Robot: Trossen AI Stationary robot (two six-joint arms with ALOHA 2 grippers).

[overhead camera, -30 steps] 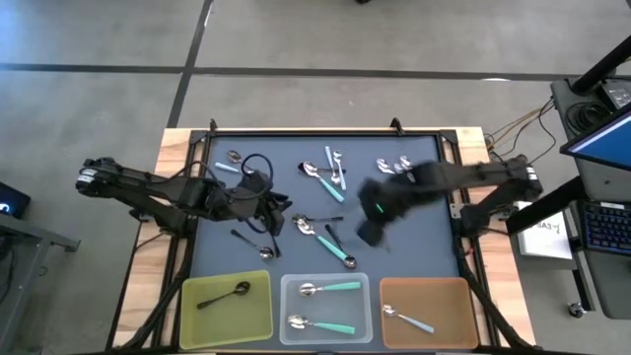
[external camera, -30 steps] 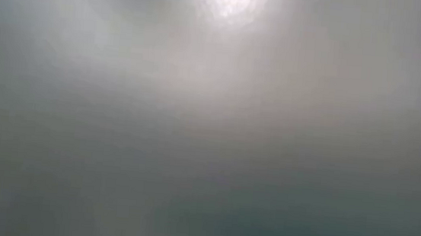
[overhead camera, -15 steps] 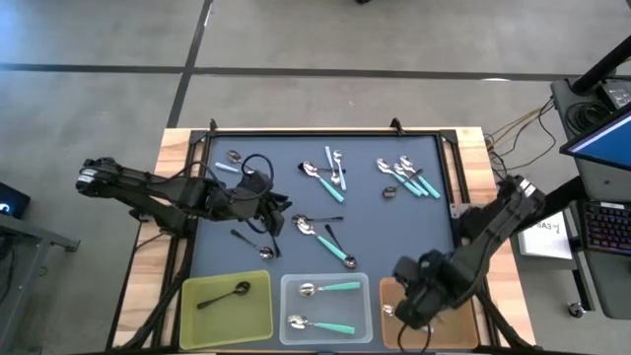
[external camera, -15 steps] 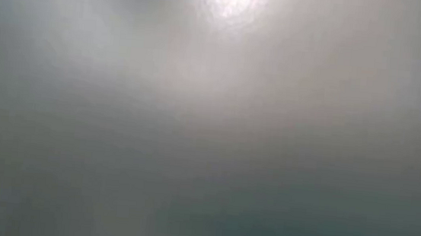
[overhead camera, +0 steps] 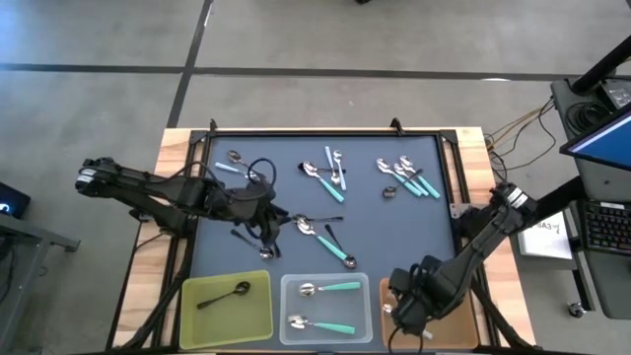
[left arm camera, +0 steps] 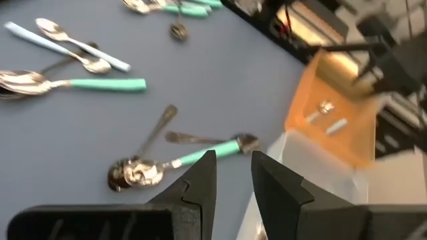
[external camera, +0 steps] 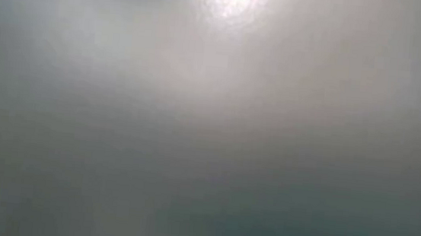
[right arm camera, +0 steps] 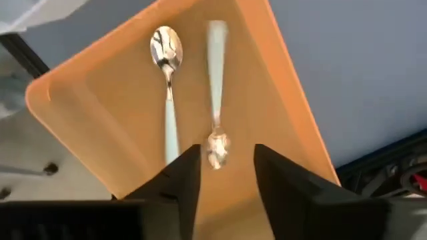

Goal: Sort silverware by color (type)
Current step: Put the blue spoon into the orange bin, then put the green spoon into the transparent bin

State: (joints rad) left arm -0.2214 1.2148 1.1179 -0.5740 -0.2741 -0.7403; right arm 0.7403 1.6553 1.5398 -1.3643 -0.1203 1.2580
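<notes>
Over the see-through orange plastic tray [right arm camera: 280, 113]: right claw [right arm camera: 223, 167], fingers apart, nothing held. Inside that tray: two light-blue-handled spoons [right arm camera: 215, 87]. Up-left of it on the mat: left claw [left arm camera: 232, 175], fingers a little apart, empty.

Teal, light-blue and dark spoons [overhead camera: 325, 182] scattered on mat, several sorted in trays

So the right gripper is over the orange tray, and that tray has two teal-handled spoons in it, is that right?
Not quite. The right gripper is over the orange tray, and the tray does hold two spoons, but their handles are light blue, not teal. The right wrist view shows it: one light-blue spoon lies flat, the other light-blue spoon beside it. The teal-handled ones are in the clear tray.
</notes>
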